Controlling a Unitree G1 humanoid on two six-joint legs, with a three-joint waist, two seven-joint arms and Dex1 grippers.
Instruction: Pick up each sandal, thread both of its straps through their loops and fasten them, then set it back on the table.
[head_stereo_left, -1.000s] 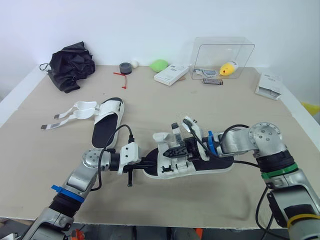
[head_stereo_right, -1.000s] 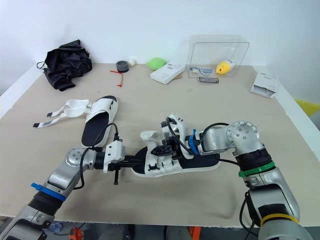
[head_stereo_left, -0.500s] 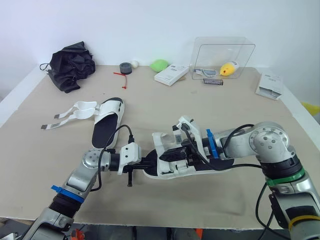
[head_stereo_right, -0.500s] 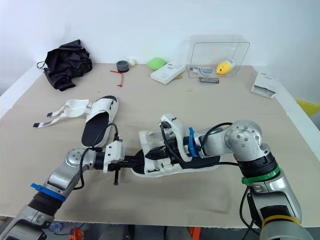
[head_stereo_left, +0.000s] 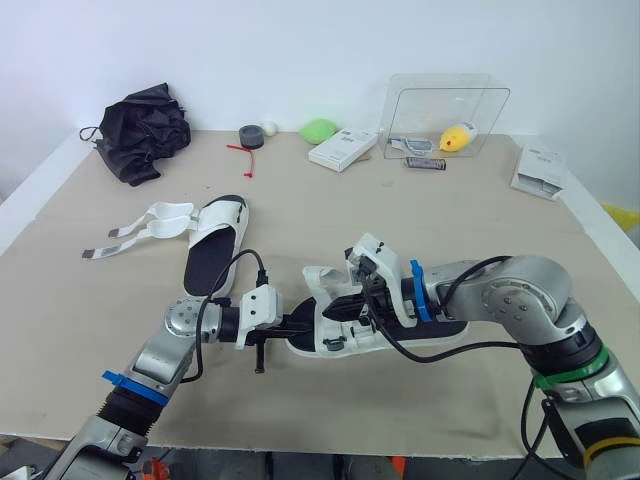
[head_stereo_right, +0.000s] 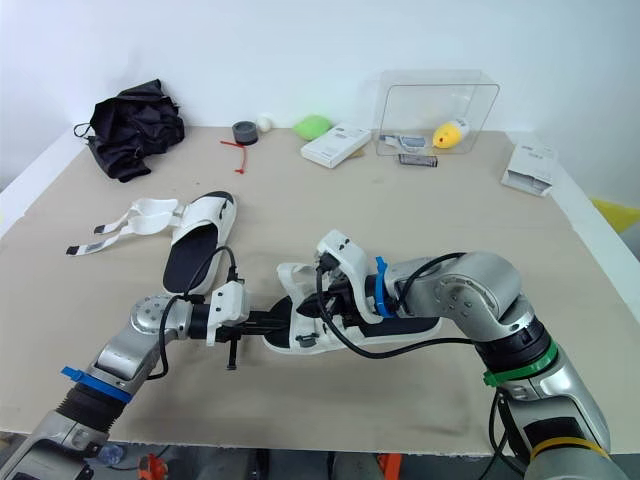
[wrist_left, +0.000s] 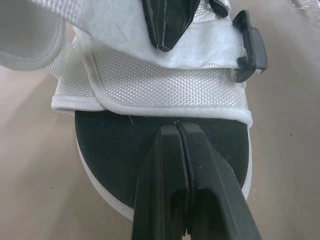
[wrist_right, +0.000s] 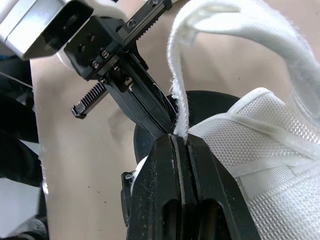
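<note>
May slip under pull: thin white woven strap (wrist_right: 226, 20) nipped edge-on in right pincer (wrist_right: 179, 140), left pincer (wrist_left: 178, 125) closed at black-soled white sandal (wrist_left: 150, 90) toe.

I see right gripper (wrist_right: 179, 140) rolled over, slid toward toe of sandal (head_stereo_left: 440, 336), now pinching front strap (wrist_right: 225, 20) edge.

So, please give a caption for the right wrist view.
Right gripper, jaws shut on the white strap of the sandal.
</note>
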